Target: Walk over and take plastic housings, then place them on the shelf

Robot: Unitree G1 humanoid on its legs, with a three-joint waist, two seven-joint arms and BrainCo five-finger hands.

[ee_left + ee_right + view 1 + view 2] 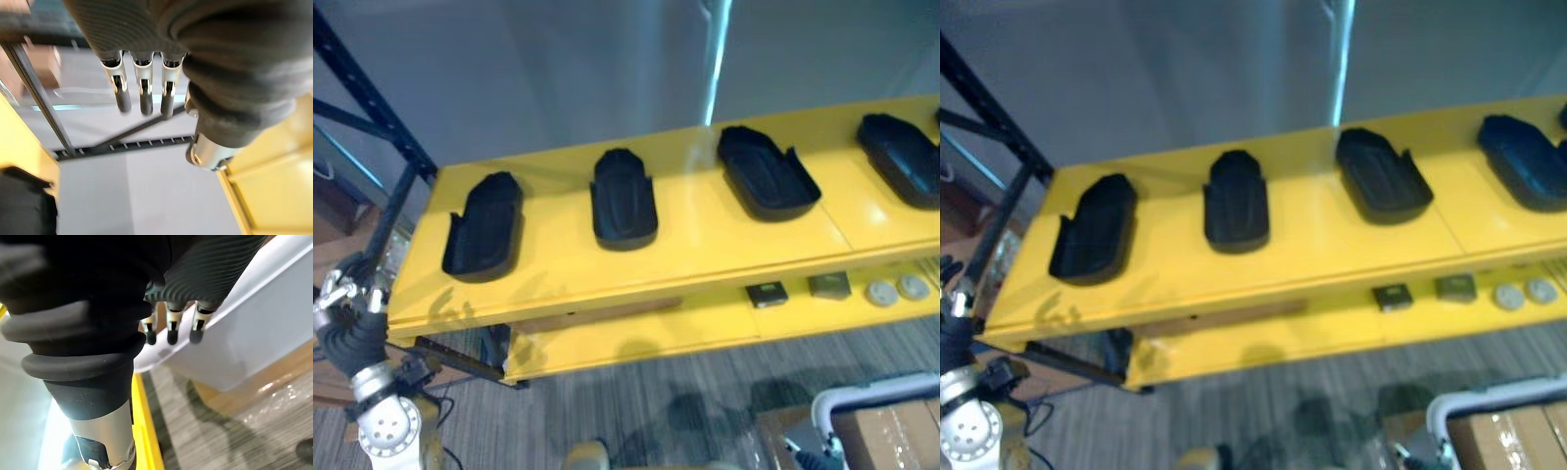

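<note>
Plastic housings (pixel 624 201) on yellow shelf (pixel 705 240), left robot hand (pixel 141 93) apart — empty

On top of the shelf (pixel 700 245), in a row from left to right, each apart from the next: first housing (pixel 484 227), second housing (pixel 624 199), third housing (pixel 766 173), fourth housing (pixel 904 157), at the view's right edge. Below, on the lower board (pixel 636 338), toward the right: two square parts (pixel 767 293) side by side, then two round discs (pixel 880 292) just right of them. Left of the shelf, a rack upright (pixel 362 88). Before the shelf, on the floor (pixel 656 401) at lower right, a box (pixel 891 431) against a bin (pixel 871 394).
</note>
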